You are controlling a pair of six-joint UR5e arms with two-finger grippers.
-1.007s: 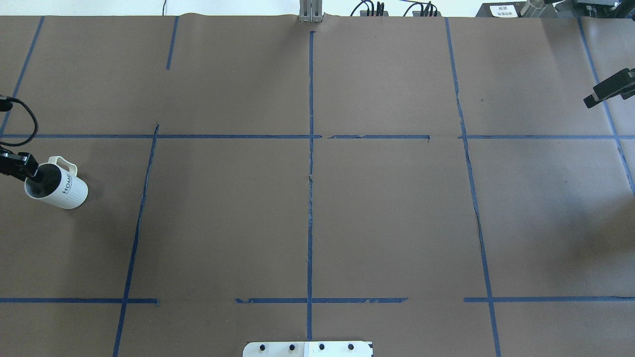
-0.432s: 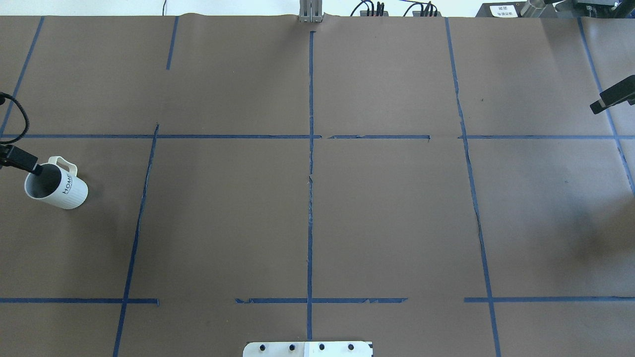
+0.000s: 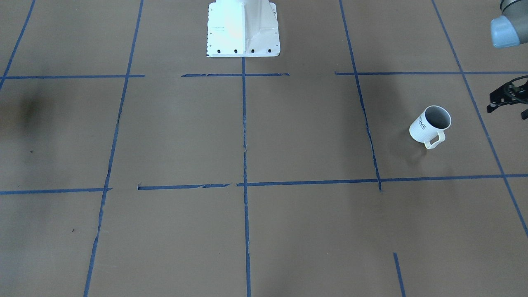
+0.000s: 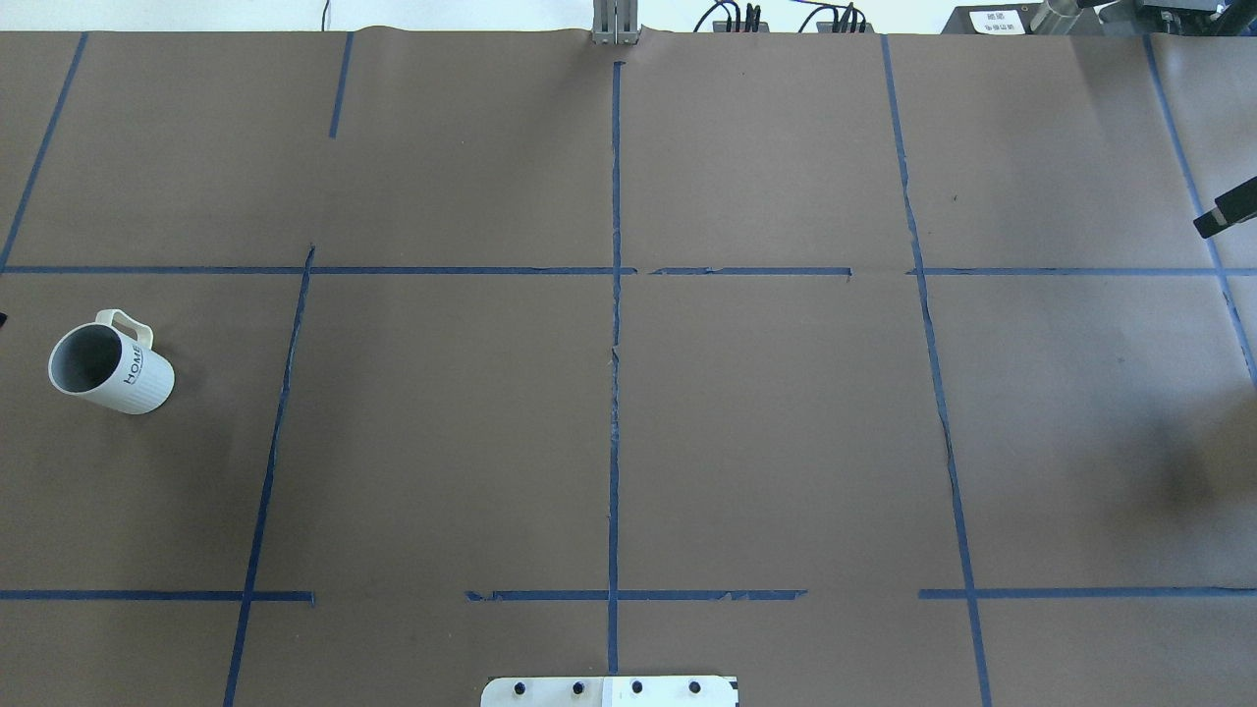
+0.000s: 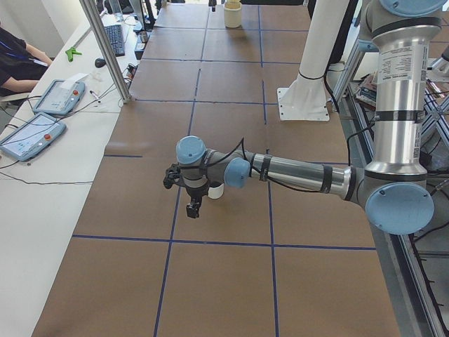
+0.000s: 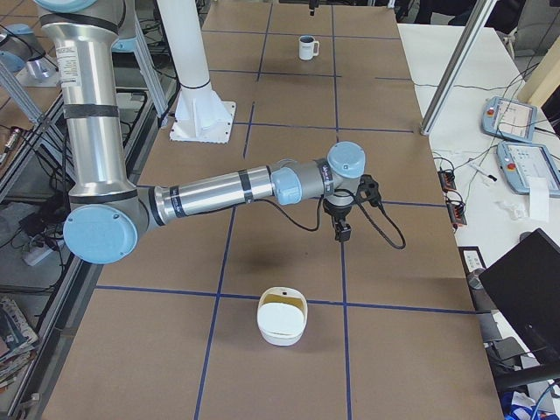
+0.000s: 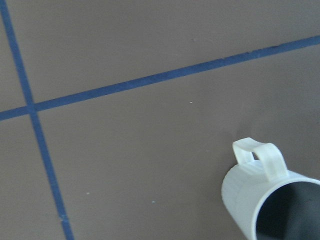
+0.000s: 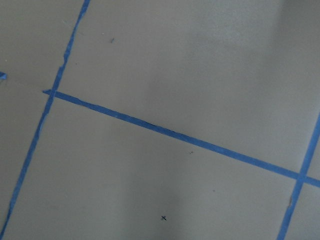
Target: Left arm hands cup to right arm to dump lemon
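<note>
Your cup (image 4: 110,365) has not moved over the last second: it stands upright on the brown-papered table (image 4: 628,442), handle (image 4: 126,324) on the side away from the robot, "HOME" lettering facing the table's middle, its inside plain grey. What has changed is around it. A second ago the left gripper (image 3: 509,99) had a finger at the cup's rim; now it has drawn back off the cup toward the table's left end, leaving only a dark sliver at the overhead view's edge. In the front-facing view you see it near the cup but clearly apart from it, holding nothing. It is cut by the frame there, so you cannot tell how its jaws stand. The right gripper (image 4: 1228,209), far across the table from the cup, has also retreated. Just its tip shows overhead, and you cannot tell its jaws either.
</note>
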